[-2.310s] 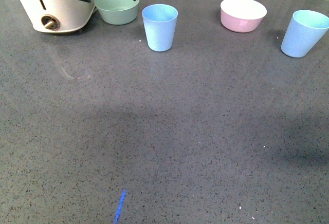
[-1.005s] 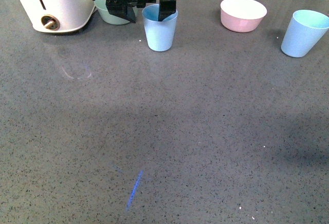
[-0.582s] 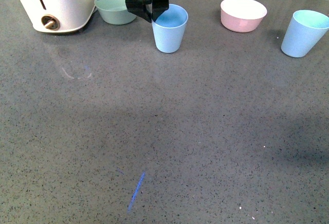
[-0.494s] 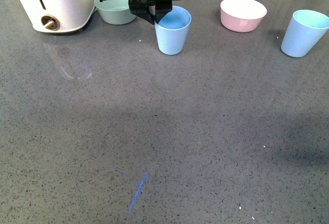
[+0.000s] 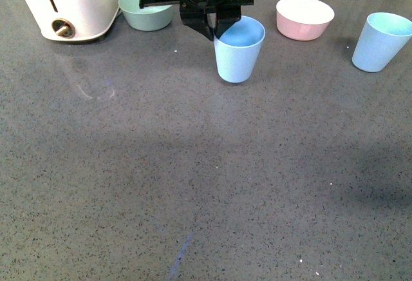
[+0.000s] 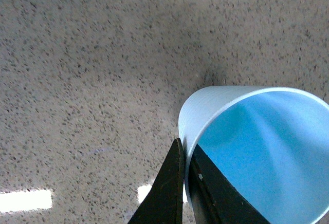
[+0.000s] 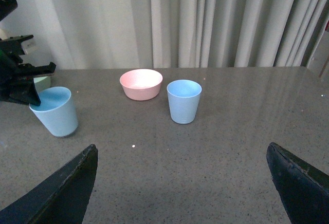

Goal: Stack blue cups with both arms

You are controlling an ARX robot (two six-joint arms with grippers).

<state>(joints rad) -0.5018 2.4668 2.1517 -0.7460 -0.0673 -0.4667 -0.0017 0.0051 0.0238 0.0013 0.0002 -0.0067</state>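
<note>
Presently the left claw (image 5: 215,34) is closed on the rim of one blue cup (image 5: 239,50), pinching the wall at the side of the cup that faces the green bowl (image 5: 145,9). The left wrist view shows the pinch closely: one dark finger lies against the outside of the wall and the other sits just inside the mouth, with the thin rim caught between them. The cup's opening faces upward and its inside is bare. In the right wrist view this cup leans over to one side rather than standing straight, but whether its base touches the grey speckled worktop (image 5: 193,165) or hangs just above it I cannot tell. Seen from the front, it sits between the green bowl and the pink bowl (image 5: 304,18), nearer the robot than both and touching neither. The second blue cup (image 5: 381,41) stands upright on the worktop at the far right, beyond the pink bowl and apart from it, well away from the held cup, with nothing gripping it. The right claw (image 7: 181,152) is spread wide: its two dark fingers (image 7: 72,183) show only at the lower corners of its own wrist view, far apart, with bare worktop between them and nothing held. From that view the second cup stands just beside the pink bowl, on the nearer side, with a pale curtain (image 7: 216,23) hanging behind the worktop. A white appliance (image 5: 71,4) stands at the far left corner, close beside the green bowl.
</note>
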